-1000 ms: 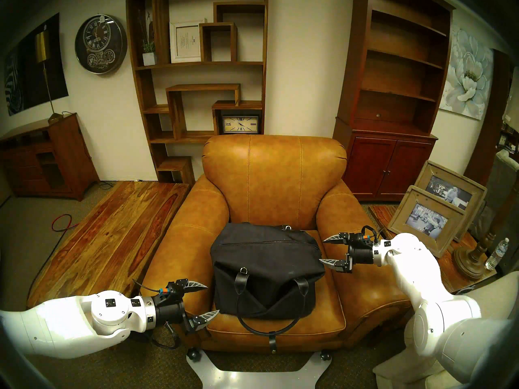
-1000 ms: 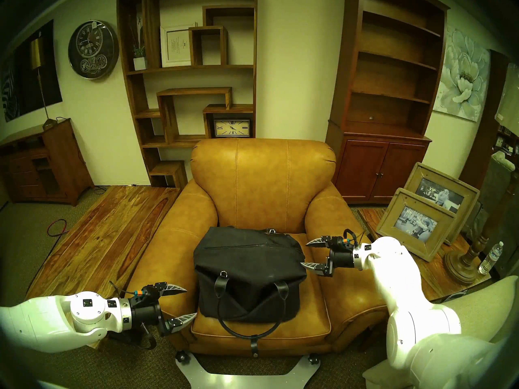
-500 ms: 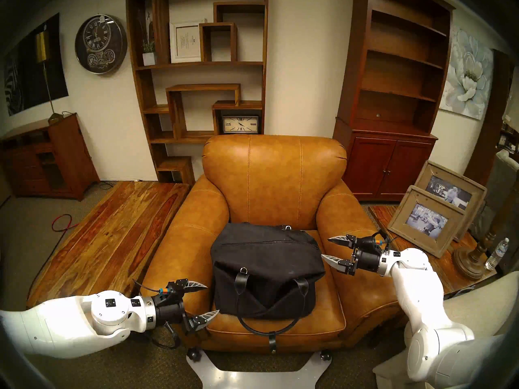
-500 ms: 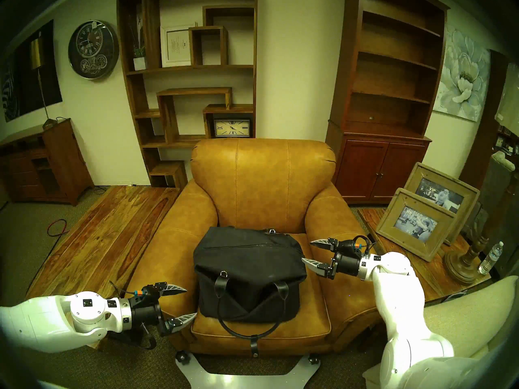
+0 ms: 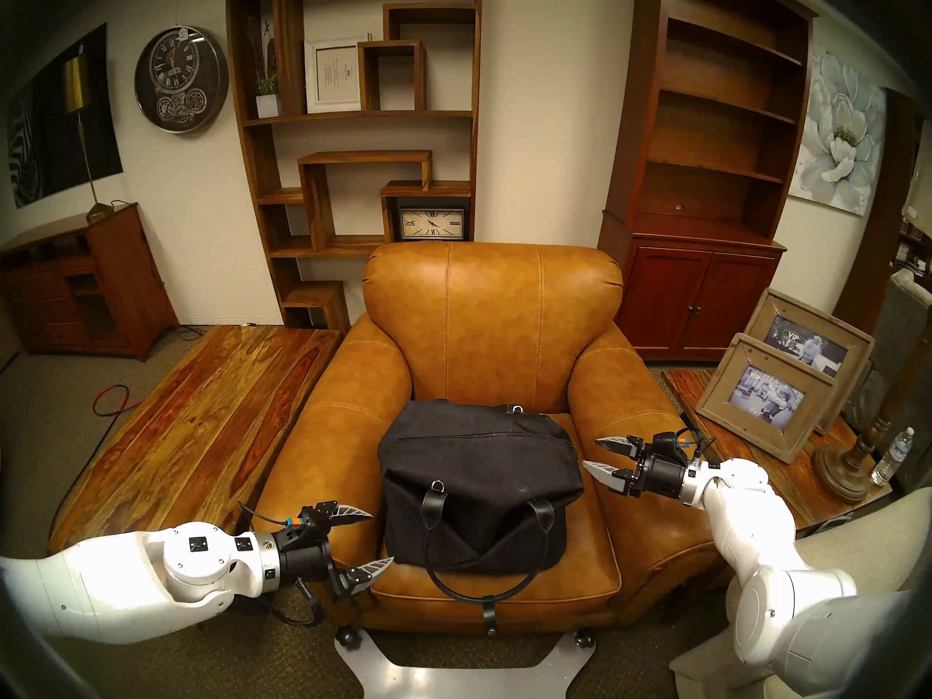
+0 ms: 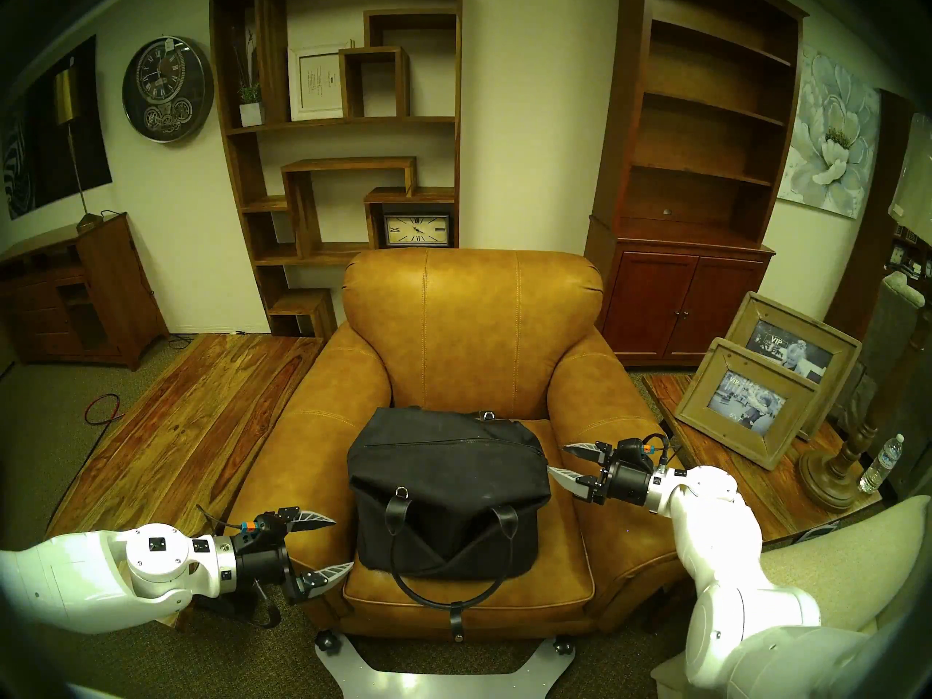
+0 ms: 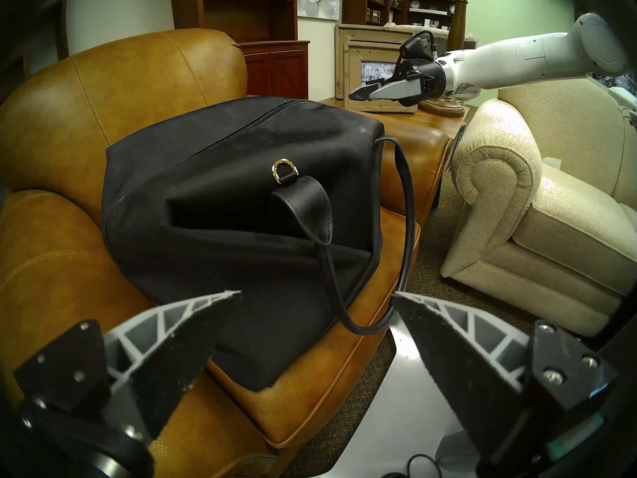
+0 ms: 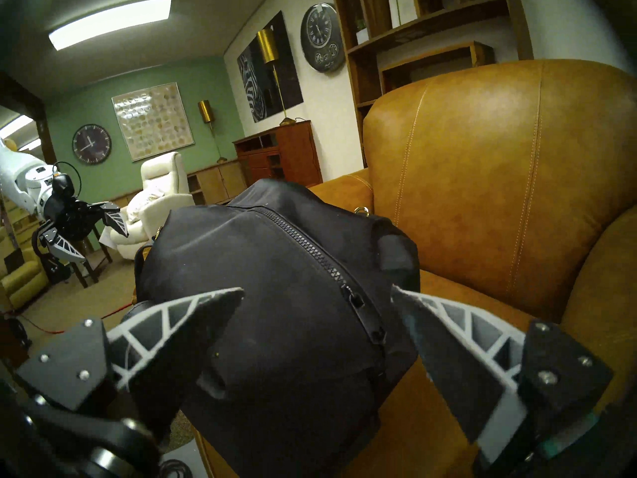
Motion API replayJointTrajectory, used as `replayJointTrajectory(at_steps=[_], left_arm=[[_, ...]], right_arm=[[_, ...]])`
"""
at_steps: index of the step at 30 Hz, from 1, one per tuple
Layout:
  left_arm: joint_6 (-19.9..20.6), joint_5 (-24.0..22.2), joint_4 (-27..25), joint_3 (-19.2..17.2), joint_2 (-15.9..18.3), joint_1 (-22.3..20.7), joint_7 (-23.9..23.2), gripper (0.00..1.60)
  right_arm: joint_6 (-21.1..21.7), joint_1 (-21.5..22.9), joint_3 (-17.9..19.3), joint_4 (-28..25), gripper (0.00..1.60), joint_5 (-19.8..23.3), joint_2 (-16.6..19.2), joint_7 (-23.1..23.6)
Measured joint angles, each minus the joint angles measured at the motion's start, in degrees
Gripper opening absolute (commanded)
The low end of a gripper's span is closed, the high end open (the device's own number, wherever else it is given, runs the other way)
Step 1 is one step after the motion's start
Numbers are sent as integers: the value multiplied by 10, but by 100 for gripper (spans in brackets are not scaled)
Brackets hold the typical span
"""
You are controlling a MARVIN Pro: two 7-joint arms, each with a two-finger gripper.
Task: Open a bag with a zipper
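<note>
Gripper (image 8: 317, 294) near seemingly zipped bag (image 8: 275, 294)

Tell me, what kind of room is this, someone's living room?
More likely a furniture showroom: the wall clock seems to carry a hanging tag, a tan leather armchair sits among near-empty bookshelves, and framed pictures lean unhung on a side table.

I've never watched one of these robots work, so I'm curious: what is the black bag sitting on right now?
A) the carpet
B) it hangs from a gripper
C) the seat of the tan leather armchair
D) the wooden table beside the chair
C: the bag rests on the armchair seat cushion, and both the left gripper and right gripper are open beside it, holding nothing.
</note>
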Motion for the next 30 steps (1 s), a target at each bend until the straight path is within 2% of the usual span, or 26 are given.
replayJointTrajectory(at_steps=[11, 30], left_arm=[[0, -1, 0, 2, 1, -1, 1, 160], [0, -1, 0, 5, 1, -4, 2, 160]], right_arm=[[-27, 53, -4, 126, 160, -5, 3, -15], [-44, 107, -27, 213, 160, -34, -6, -58]])
